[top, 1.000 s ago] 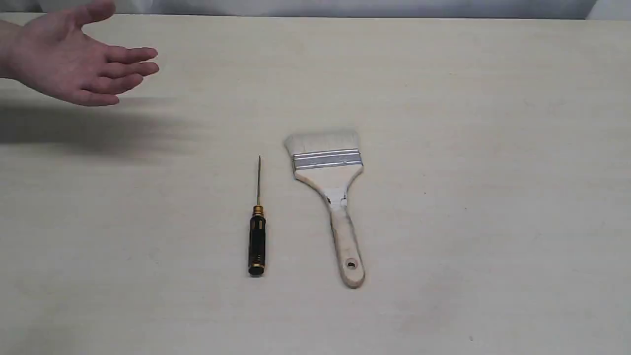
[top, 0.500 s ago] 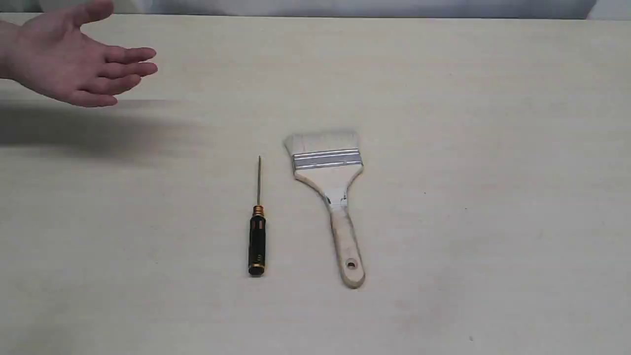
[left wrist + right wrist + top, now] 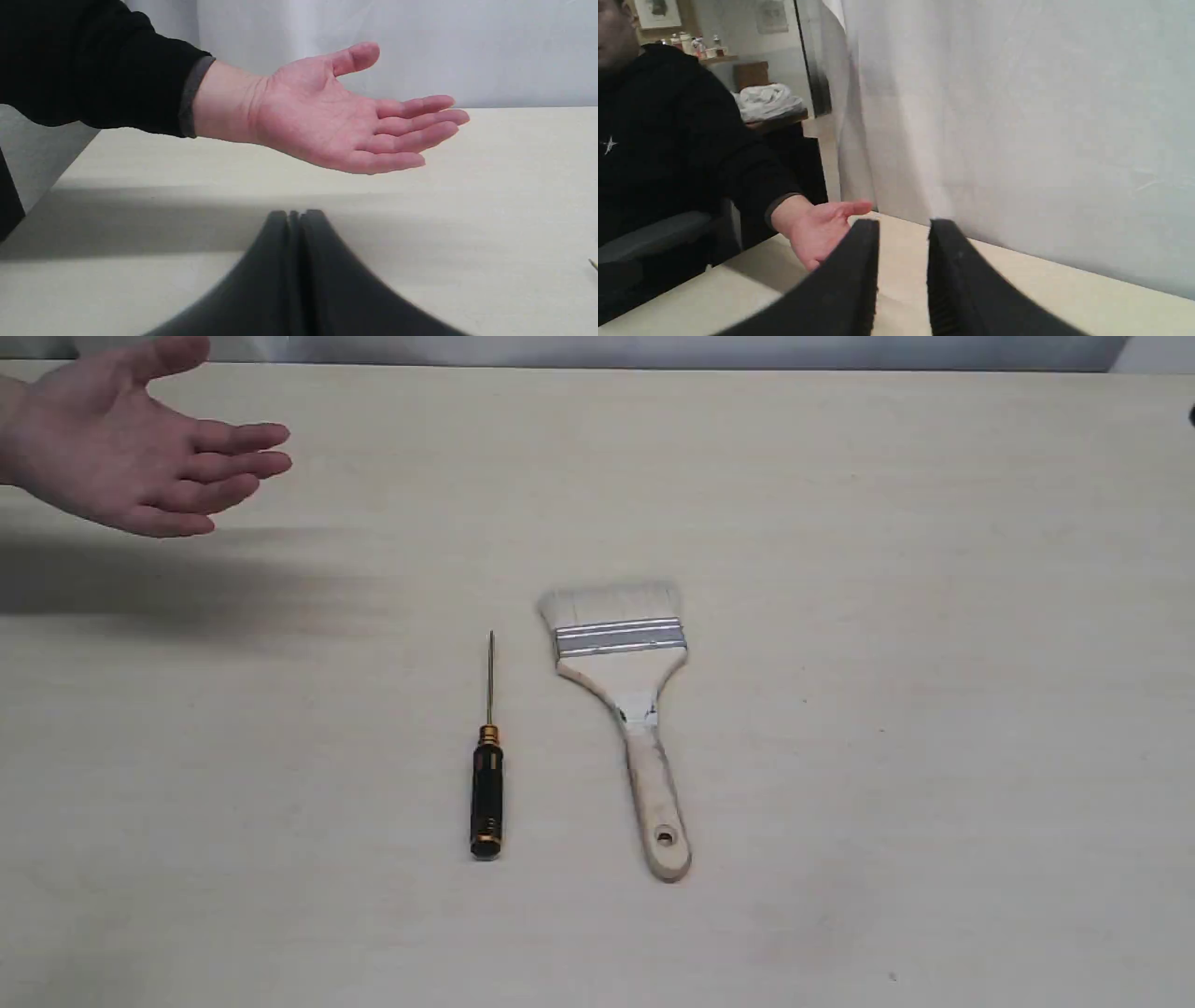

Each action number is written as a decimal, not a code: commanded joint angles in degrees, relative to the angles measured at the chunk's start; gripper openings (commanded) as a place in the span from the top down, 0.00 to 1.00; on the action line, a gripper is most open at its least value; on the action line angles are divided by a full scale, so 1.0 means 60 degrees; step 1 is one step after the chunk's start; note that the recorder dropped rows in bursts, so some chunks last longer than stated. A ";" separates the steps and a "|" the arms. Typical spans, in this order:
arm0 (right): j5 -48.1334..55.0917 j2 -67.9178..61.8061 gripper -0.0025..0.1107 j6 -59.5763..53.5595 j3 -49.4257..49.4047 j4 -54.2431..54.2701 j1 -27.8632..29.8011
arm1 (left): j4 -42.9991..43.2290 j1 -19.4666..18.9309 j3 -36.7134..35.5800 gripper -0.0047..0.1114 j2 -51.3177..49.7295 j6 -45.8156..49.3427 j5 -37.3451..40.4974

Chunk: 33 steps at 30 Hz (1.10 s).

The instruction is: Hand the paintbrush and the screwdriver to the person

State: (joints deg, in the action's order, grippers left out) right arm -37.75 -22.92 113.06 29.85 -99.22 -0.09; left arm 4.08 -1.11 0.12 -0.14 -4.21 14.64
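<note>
The paintbrush (image 3: 624,658) lies flat mid-table, pale bristles toward the far side and its holed wooden handle toward the near edge. To its left lies the screwdriver (image 3: 486,791), parallel to it, with the thin shaft pointing away. The person's open hand (image 3: 121,448) hovers palm-up over the far left corner. In the left wrist view my left gripper (image 3: 296,215) is shut and empty, well above the table in front of that hand (image 3: 336,116). My right gripper (image 3: 903,227) is open with nothing between its fingers, and the hand (image 3: 817,228) shows behind it. Neither gripper shows clearly in the exterior view.
The pale wooden table (image 3: 887,616) carries only the two tools. A grey-white curtain (image 3: 1017,116) hangs behind its far edge. The person in a black top (image 3: 668,140) sits at the left corner. A small dark speck (image 3: 1192,416) sits at the exterior view's right edge.
The person's hand has drifted slightly to the left. A dark speck has appeared at the right edge of the exterior view. Both tools lie unmoved.
</note>
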 commanded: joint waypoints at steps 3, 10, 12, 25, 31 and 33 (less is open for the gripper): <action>0.0206 -0.1155 0.78 -0.0744 0.0247 -0.0120 -0.0012 | -0.0006 0.0079 -0.0019 0.96 0.0024 -0.0019 -0.0061; 0.1084 -0.2383 0.78 -0.2750 0.0213 -0.0120 -0.0012 | -0.0006 0.0079 -0.0019 0.96 0.0024 -0.0019 -0.0061; 0.1846 -0.2622 0.78 -0.3304 0.0213 -0.0120 -0.0012 | -0.0006 0.0079 -0.0019 0.96 0.0024 -0.0019 -0.0061; 0.0823 -0.2814 0.78 -0.5138 0.0233 -0.0120 -0.0697 | -0.0006 0.0079 -0.0019 0.96 0.0024 -0.0019 -0.0061; 0.4879 -0.2814 0.78 -0.6664 0.0253 -0.0120 -0.2258 | -0.0037 0.0079 -0.0019 0.96 0.0024 -0.0019 -0.0051; 0.7153 -0.2814 0.78 -0.6650 0.0273 -0.0120 -0.2670 | -0.0037 0.0079 -0.0019 0.96 0.0024 -0.0019 -0.0051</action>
State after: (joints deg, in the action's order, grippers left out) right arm -6.41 -39.75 74.14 31.11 -100.58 -14.26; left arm 4.08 -1.11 0.12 -0.14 -4.21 14.64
